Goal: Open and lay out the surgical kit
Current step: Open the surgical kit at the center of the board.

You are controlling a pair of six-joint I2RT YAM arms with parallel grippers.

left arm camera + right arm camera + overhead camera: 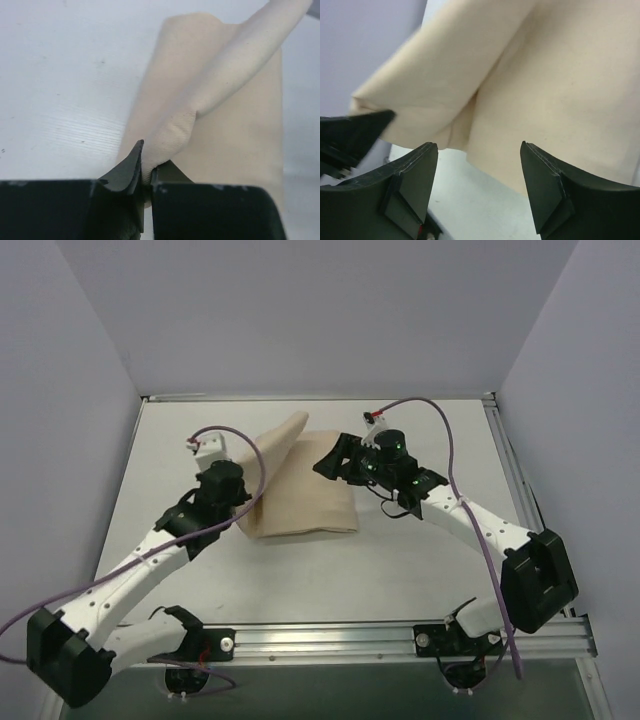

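Observation:
The surgical kit (312, 492) is a beige cloth wrap lying mid-table, still folded over whatever it holds. Its left flap (280, 445) is lifted into a ridge running from the far edge toward the left arm. My left gripper (247, 506) is shut on the near end of this flap. In the left wrist view the cloth fold (172, 132) is pinched between the fingers of that gripper (147, 172), and the flap (235, 65) stretches away up-right. My right gripper (334, 462) hovers open at the wrap's far right edge. In the right wrist view its jaws (479, 145) stand wide with only table between them, the cloth (560, 90) just beyond.
The white tabletop (400, 560) surrounds the wrap. An aluminium rail (330, 640) runs along the near edge and another (510, 460) along the right side. Grey walls close in the left, back and right. Purple cables (455, 465) loop over both arms.

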